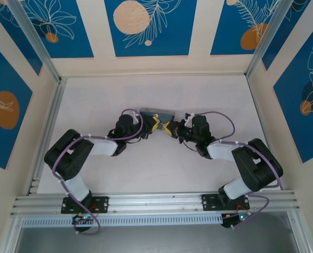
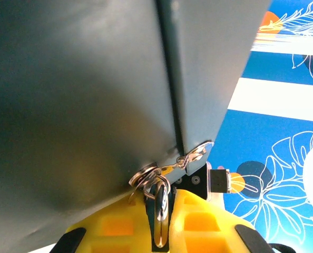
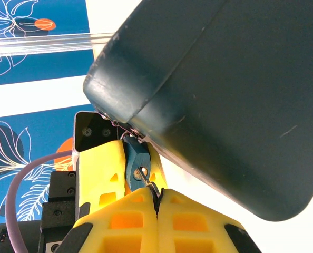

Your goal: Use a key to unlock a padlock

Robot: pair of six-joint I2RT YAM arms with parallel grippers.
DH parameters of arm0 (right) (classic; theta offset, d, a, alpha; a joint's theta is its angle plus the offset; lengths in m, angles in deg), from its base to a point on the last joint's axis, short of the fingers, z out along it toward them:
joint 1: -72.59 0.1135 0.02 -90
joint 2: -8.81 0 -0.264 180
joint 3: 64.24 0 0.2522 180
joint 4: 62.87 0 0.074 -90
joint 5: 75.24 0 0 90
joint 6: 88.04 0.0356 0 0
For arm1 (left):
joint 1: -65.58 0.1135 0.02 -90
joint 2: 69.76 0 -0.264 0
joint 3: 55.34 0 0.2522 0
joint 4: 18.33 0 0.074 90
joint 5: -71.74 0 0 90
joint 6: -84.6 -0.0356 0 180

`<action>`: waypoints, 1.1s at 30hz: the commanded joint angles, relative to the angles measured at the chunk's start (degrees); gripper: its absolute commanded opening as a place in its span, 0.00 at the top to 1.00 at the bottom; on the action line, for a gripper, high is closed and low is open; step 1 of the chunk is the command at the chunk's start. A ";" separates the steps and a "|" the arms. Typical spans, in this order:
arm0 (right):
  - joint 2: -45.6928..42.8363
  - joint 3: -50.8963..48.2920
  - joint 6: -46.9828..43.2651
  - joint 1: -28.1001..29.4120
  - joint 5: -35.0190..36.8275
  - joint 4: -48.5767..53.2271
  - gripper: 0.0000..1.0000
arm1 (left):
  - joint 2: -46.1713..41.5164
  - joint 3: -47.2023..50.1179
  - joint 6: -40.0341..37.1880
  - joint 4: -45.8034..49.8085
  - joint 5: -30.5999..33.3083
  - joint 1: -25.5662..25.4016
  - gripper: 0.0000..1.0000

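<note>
Over a white table (image 1: 162, 168), the padlock (image 3: 136, 158) is clamped by the left gripper (image 2: 160, 211), the key (image 3: 147, 181) pinched by the right gripper (image 3: 156, 199).

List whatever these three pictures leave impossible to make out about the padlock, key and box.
- Right wrist view: the key, mostly buried in the shut right gripper; the shackle of the padlock, behind the edge of the box.
- Top view: padlock and key, too small, covered by the left gripper and right gripper.
- Left wrist view: the box outline, cut off by frame edges.
</note>
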State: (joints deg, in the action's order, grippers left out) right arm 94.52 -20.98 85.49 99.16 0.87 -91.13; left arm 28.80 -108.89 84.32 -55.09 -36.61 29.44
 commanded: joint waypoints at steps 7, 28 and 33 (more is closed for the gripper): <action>1.56 2.45 -1.02 -0.11 0.18 -0.43 1.00 | 0.65 0.14 0.50 -2.83 -0.29 -0.85 1.00; 9.22 4.33 2.26 0.25 -4.89 -14.80 1.00 | 1.42 -0.24 0.82 -4.44 -0.84 -1.64 1.00; 13.44 3.77 5.43 -0.46 -5.89 -20.39 1.00 | 1.37 -0.16 0.83 -5.02 -1.15 -2.14 1.00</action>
State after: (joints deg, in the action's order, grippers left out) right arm 106.10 -18.92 88.61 98.46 -3.11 -104.13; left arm 30.14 -108.85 84.75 -55.35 -31.67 29.57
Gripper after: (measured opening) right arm 0.050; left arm 0.093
